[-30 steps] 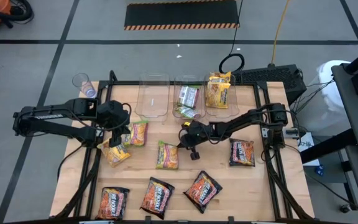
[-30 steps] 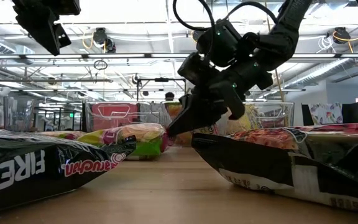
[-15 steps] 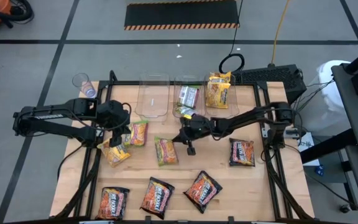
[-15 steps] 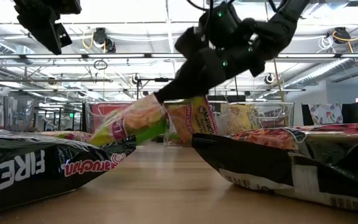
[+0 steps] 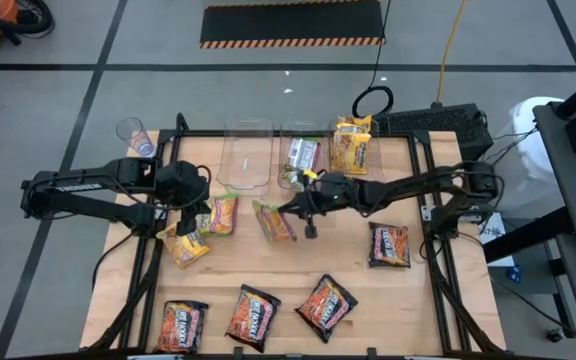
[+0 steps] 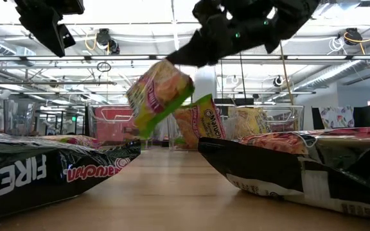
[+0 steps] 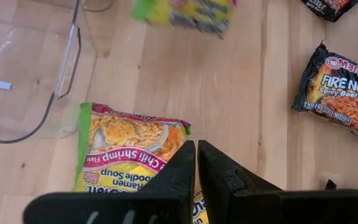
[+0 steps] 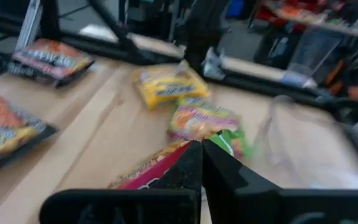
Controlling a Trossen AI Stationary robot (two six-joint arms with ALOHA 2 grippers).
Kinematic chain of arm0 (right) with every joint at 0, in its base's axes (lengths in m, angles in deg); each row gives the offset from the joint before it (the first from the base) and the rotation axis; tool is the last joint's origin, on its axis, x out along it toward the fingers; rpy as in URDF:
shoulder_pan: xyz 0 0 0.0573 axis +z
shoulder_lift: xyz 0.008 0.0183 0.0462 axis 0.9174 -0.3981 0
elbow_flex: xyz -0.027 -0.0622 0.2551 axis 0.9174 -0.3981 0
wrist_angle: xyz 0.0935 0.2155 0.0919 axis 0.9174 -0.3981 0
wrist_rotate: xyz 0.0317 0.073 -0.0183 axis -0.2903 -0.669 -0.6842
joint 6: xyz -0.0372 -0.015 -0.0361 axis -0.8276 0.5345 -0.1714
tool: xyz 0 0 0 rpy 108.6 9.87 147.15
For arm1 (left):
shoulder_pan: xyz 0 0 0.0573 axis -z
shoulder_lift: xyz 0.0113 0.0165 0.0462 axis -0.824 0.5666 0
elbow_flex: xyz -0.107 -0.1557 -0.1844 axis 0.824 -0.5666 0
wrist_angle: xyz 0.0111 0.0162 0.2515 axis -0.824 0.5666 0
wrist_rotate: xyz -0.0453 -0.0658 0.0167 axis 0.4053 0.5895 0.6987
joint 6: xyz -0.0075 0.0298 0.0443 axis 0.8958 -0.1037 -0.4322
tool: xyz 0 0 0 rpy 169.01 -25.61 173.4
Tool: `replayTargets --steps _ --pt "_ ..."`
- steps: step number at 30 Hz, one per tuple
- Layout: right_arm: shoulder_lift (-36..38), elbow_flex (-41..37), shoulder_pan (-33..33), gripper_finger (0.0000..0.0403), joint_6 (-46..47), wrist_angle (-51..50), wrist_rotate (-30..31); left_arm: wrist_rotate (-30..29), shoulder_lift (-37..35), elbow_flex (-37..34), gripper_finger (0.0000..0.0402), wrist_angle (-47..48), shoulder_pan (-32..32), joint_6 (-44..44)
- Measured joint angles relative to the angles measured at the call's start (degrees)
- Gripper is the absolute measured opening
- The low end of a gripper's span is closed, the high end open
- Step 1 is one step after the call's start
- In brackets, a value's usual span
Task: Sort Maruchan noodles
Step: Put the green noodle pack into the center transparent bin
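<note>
Your right gripper (image 5: 293,208) is clenched on one edge of a green-edged noodle packet (image 5: 274,222), which hangs tilted, clear of the table (image 5: 368,290). The middle clear bin (image 5: 303,160), already holding like packets, lies just beyond; carry high over its rim, since that edge pinch may slip. Your left gripper (image 7: 196,163), nearly closed and empty, waits over the shrimp packet (image 7: 126,152).

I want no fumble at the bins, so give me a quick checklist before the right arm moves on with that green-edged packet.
1. Right gripper shut on the green-edged crinkly plastic noodle packet: ok.
2. Packet lifted clear of the wooden table in the low view: ok.
3. Middle clear plastic bin already holds green-edged packets, matching: ok.
4. Room left in that bin: cannot tell.
5. Left gripper parked above the shrimp-flavour packet, away from the bins: ok.
</note>
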Motion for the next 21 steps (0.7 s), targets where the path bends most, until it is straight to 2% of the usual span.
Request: replayTargets --steps 13,21 --pt "11.6 0.0 -4.82 0.0 -6.31 -1.08 8.7 -0.37 0.0 0.0 0.0024 0.0 0.0 -0.24" --pt "13.65 0.0 -10.45 0.0 -6.67 -1.85 9.03 -0.37 0.02 0.0 0.0024 0.02 0.0 -0.19"
